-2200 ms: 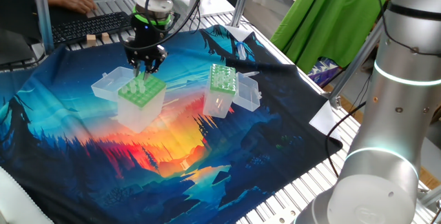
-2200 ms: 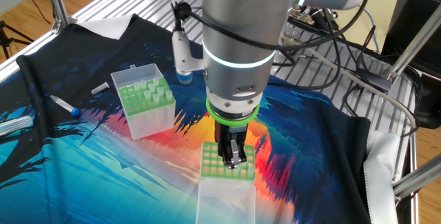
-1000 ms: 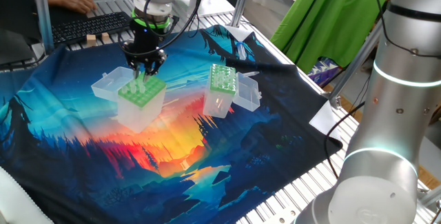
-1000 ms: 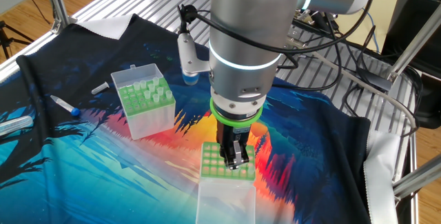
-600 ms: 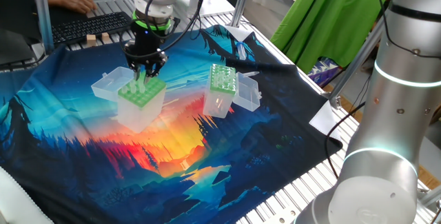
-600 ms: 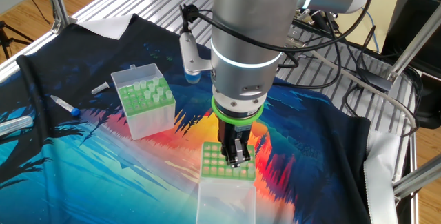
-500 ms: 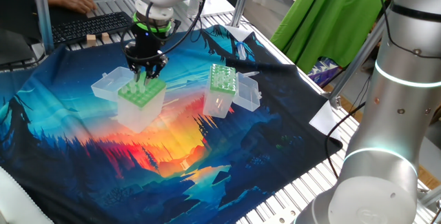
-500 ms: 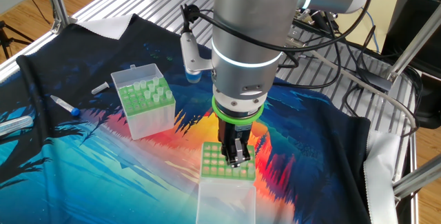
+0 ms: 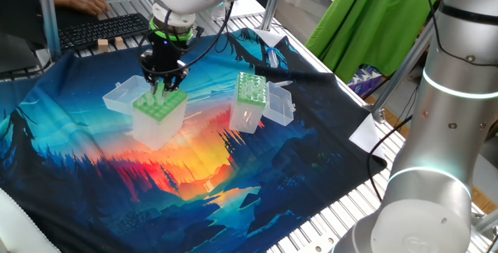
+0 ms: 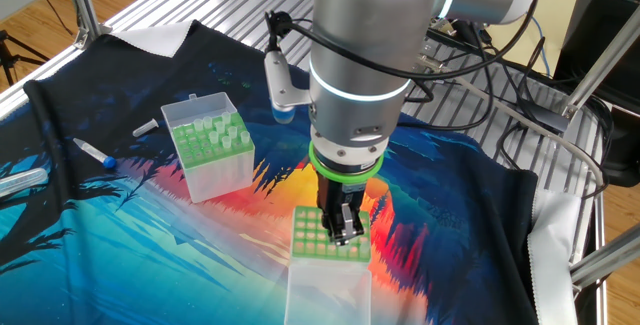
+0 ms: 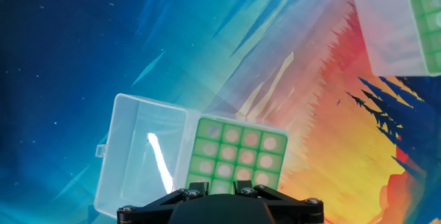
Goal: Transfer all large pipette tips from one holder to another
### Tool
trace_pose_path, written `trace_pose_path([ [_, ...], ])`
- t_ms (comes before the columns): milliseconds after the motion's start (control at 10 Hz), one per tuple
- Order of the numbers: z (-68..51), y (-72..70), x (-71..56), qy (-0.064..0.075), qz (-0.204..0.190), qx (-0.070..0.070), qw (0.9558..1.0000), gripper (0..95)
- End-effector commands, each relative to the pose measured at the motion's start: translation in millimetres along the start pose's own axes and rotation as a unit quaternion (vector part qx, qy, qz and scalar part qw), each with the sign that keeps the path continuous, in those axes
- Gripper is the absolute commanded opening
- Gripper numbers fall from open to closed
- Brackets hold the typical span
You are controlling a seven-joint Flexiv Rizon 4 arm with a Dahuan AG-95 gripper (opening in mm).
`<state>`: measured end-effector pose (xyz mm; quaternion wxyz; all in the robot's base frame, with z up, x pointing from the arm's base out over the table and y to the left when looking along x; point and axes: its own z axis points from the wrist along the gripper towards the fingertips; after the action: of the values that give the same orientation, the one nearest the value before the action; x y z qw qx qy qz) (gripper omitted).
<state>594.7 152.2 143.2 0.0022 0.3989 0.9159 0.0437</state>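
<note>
While the gripper (image 9: 162,82) hangs straight down over the wide-holed holder (image 9: 159,107), I'd call this the place step: at the target box, lowering one held tip. Lid (image 11: 141,151) is flipped open beside it.

Hand view shows the light-green plate (image 11: 234,151) right under the hand, with pale rounds in most holes. I read those as mostly empty holes, with only a few large pipette tips (image 11: 269,160) standing there, so most of the job looks undone. The narrower fine-holed holder (image 9: 250,89) stands well apart on the printed cloth (image 9: 194,175).

Claw: fingers are set narrow, just above or at the plate (image 10: 310,235). Something pale shows between them in one fixed view, but I can't tell whether it's a gripped tip or just the box behind. Hand view hides the fingertips.

Next move, as I judge it: lower straight down until the cone sits in its hole, then open the fingers. Any tilt would jam it or drag the box.
</note>
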Motion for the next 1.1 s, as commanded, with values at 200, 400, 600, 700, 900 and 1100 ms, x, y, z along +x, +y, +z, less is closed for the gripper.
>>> trace_pose_path([
  [200,0.2,0.7,-0.6,-0.004,-0.001,-0.001,1.0,0.0],
  [400,-4.2,-0.2,-0.3,-0.006,-0.006,-0.001,1.0,0.0],
  [600,-7.5,-0.9,-0.2,-0.009,-0.009,0.0,0.9999,0.0],
  [700,-10.8,-1.7,-0.2,-0.009,-0.009,0.0,0.9999,0.0],
  [900,-21.7,-4.0,0.1,-0.008,-0.012,-0.002,0.9999,0.0],
  [1100,-33.4,-5.5,0.7,-0.005,-0.016,-0.004,0.9999,0.0],
])
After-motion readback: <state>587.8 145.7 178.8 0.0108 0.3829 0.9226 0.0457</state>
